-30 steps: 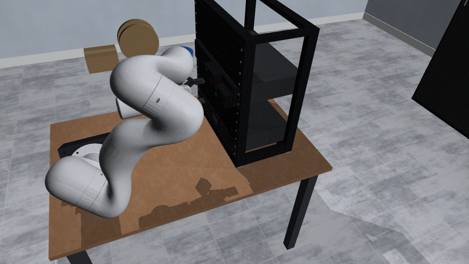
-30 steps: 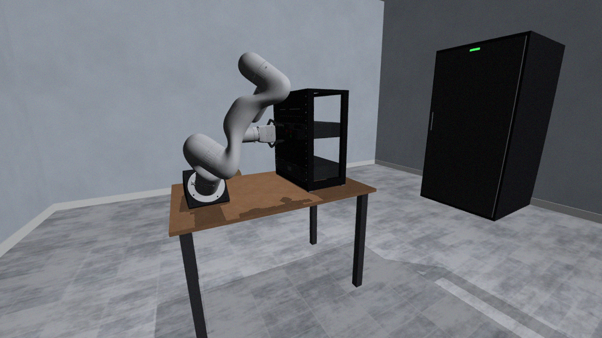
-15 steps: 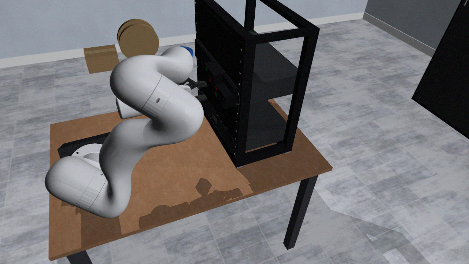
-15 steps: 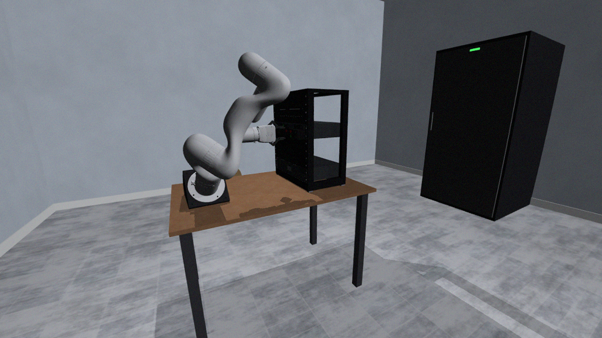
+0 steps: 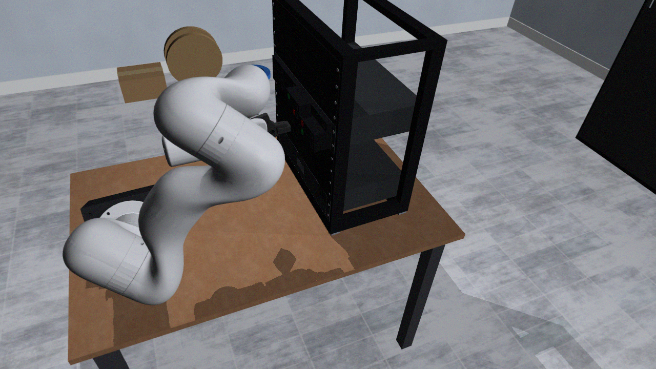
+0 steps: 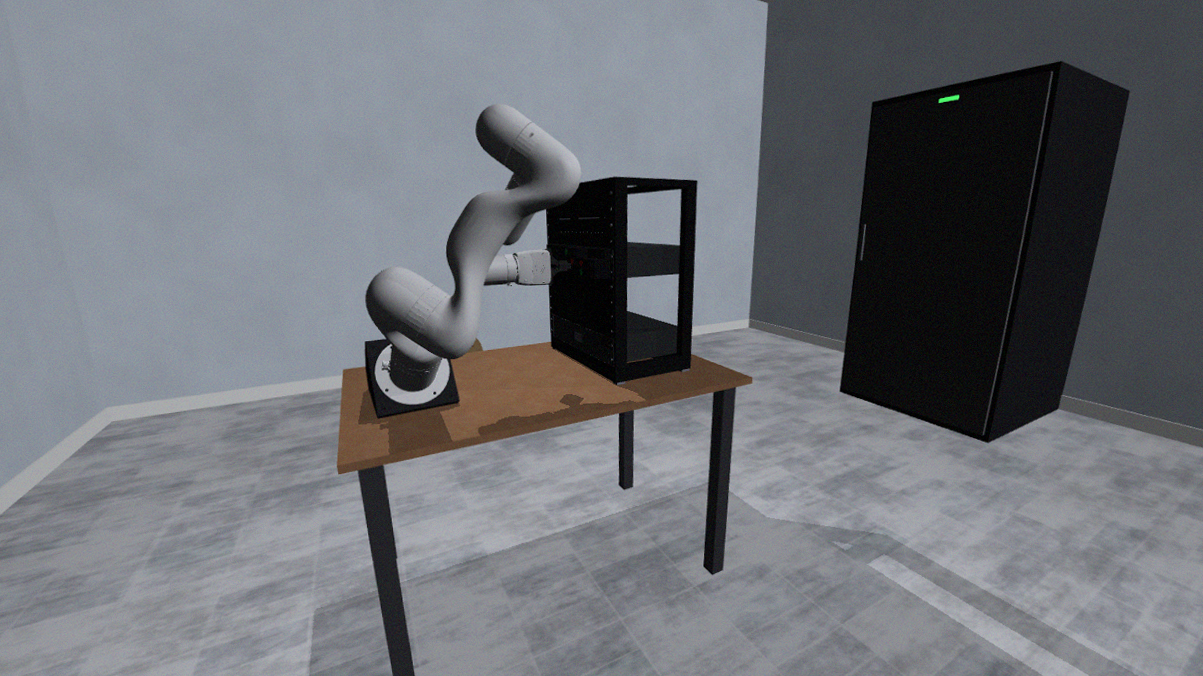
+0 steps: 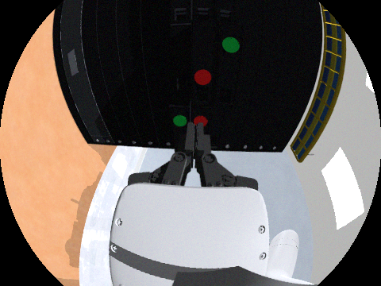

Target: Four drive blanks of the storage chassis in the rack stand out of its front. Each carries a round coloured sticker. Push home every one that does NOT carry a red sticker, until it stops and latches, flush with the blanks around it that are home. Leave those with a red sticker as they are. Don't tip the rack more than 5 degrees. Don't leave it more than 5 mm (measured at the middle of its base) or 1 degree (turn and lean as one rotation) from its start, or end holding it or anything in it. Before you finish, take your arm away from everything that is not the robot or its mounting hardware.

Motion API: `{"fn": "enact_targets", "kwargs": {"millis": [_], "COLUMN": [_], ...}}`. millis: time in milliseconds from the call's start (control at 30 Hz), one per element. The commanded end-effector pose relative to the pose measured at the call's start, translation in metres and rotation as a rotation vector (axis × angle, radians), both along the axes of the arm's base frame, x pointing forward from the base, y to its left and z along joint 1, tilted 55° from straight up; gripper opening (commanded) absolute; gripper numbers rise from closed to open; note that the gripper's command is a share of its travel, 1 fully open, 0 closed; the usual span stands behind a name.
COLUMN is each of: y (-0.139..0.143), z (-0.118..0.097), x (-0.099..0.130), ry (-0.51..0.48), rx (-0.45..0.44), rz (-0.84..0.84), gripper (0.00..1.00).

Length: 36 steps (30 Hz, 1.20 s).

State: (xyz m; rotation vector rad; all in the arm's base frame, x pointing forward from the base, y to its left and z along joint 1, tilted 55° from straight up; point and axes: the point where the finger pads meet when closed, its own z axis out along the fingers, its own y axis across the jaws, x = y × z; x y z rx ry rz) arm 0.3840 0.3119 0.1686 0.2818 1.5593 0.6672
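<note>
While closed, the hand (image 7: pixel 195 133) fronts the rack's (image 5: pixel 345 137) stickered blanks.

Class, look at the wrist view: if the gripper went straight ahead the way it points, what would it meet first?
The shut gripper would likely meet the chassis front between the lower green sticker and lower red sticker; which blank it strikes first is unclear.

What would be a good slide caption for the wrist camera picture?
Shut black gripper points at the black rack front, between a green round sticker and a red round sticker.
</note>
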Motion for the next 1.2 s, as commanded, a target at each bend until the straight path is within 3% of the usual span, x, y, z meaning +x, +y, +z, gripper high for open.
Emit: {"fn": "enact_targets", "kwargs": {"millis": [0,667,1167], "y": [0.001,0.004,0.054], "z": [0.000,-0.001,-0.030], "x": [0.000,-0.002,-0.034], "ry": [-0.001,-0.001,-0.001], "rx": [0.001,0.001,0.001], "rz": [0.001,0.001,0.001], "gripper": [0.00,0.00,0.00]}}
